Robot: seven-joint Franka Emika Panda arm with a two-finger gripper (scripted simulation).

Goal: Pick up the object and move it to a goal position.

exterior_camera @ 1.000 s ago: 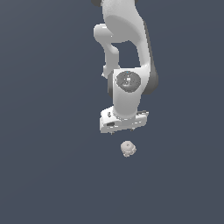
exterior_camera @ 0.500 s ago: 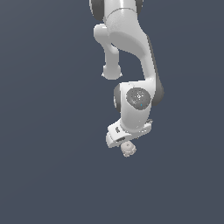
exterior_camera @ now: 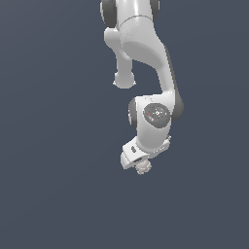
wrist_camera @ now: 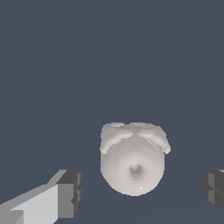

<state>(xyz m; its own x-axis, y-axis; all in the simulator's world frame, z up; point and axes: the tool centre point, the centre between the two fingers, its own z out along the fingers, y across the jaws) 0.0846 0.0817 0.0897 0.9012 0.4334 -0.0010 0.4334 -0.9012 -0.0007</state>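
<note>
The object (exterior_camera: 143,167) is a small lumpy off-white thing with a knobby top, lying on the dark grey floor. In the exterior view the white arm's hand (exterior_camera: 133,158) sits right above it and hides part of it. In the wrist view the object (wrist_camera: 133,162) lies between my two dark-tipped fingers (wrist_camera: 70,193), with a clear gap on each side. My gripper (wrist_camera: 142,192) is open and touches nothing.
The dark grey floor (exterior_camera: 53,194) stretches flat all around with no other objects in view. The white arm (exterior_camera: 146,53) rises above the object towards the top of the exterior view.
The arm has come down and forward, so the hand now sits right over the object. The object has stayed where it was.
</note>
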